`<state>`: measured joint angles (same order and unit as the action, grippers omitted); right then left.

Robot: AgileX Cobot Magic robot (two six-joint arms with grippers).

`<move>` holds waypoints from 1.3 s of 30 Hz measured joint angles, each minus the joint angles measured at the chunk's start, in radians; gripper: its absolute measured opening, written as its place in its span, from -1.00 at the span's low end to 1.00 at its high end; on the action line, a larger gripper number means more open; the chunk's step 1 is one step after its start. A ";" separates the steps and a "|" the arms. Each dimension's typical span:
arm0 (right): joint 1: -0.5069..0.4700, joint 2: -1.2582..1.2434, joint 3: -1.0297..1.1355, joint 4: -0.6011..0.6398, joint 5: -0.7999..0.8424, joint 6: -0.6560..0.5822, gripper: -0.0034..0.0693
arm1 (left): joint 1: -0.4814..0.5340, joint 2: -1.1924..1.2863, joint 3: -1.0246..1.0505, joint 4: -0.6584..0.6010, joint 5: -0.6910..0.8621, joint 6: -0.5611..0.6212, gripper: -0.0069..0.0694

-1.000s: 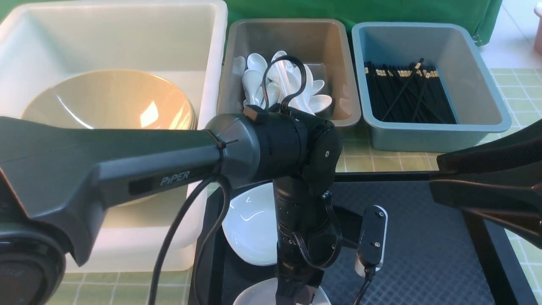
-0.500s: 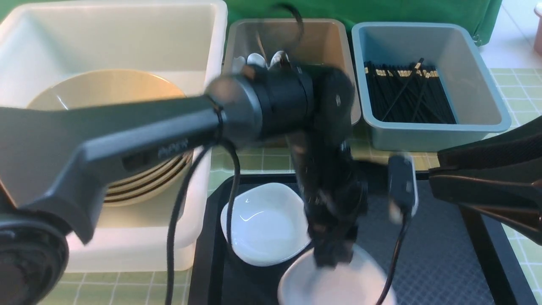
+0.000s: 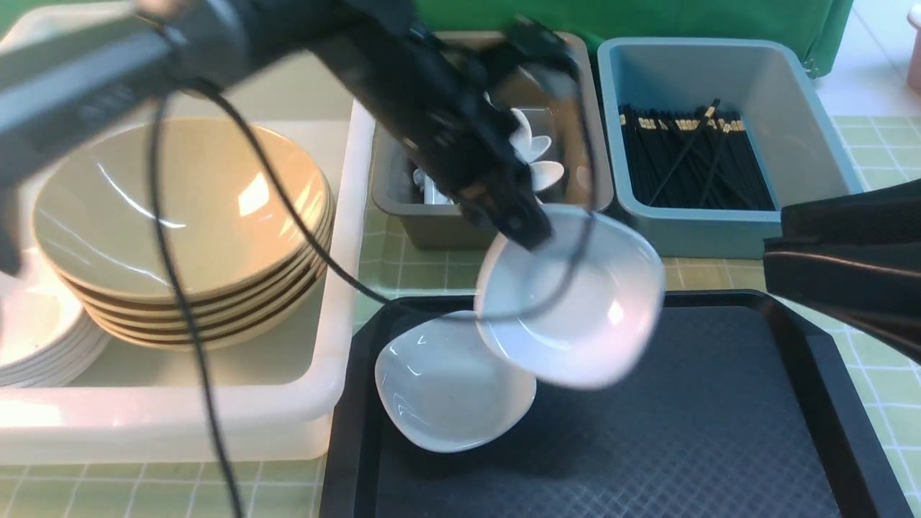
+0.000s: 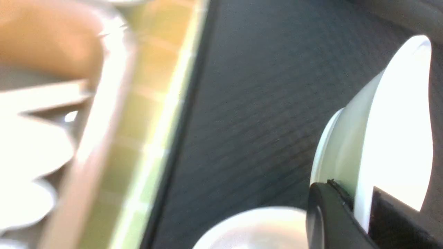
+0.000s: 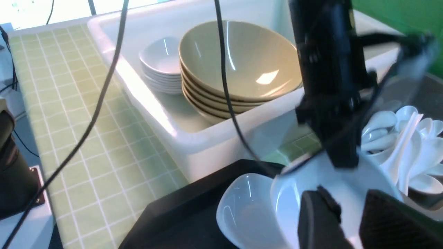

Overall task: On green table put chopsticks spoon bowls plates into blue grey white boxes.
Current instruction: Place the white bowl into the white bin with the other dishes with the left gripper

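Observation:
My left gripper (image 3: 529,230) is shut on the rim of a small white bowl (image 3: 575,309), holding it tilted in the air above the black tray (image 3: 719,432). In the left wrist view its fingers (image 4: 332,214) pinch that bowl's edge (image 4: 398,121). A second white bowl (image 3: 446,388) lies on the tray beneath it. The white box (image 3: 216,424) holds stacked beige bowls (image 3: 180,223) and small white plates (image 3: 36,345). Spoons (image 3: 536,155) fill the grey box (image 3: 432,223), chopsticks (image 3: 691,162) the blue box (image 3: 813,144). My right gripper (image 5: 349,200) stands open near the lifted bowl (image 5: 346,180).
The left arm's cable (image 3: 187,302) hangs over the white box and loops across the lifted white bowl. The right arm (image 3: 849,266) reaches in from the right edge above the tray. Green checked cloth (image 5: 69,103) covers the table around the boxes.
The left gripper closed on the white bowl on the tray and lifted it up and away from me, towards the boxes. The left arm has swung up, uncovering the beige bowls.

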<state>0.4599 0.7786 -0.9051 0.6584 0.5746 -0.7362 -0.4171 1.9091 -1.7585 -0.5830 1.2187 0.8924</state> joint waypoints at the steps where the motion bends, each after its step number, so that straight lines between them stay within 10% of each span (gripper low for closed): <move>1: 0.000 0.000 0.000 0.000 0.002 0.000 -0.35 | 0.038 -0.026 0.000 0.000 0.000 -0.028 -0.78; 7: 0.000 0.000 0.000 0.000 0.017 0.000 -0.34 | 0.211 -0.169 0.000 0.000 0.006 -0.118 -0.78; 23: 0.000 0.000 0.000 0.000 0.023 -0.001 -0.31 | 1.205 -0.568 0.485 0.081 -0.035 -0.383 -0.78; 39: 0.000 0.000 0.000 0.000 0.036 -0.001 -0.28 | 1.224 -0.519 0.651 0.036 -0.256 -0.387 -0.78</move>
<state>0.4599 0.7786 -0.9051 0.6584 0.6101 -0.7371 0.8065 1.3902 -1.1078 -0.5466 0.9625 0.5052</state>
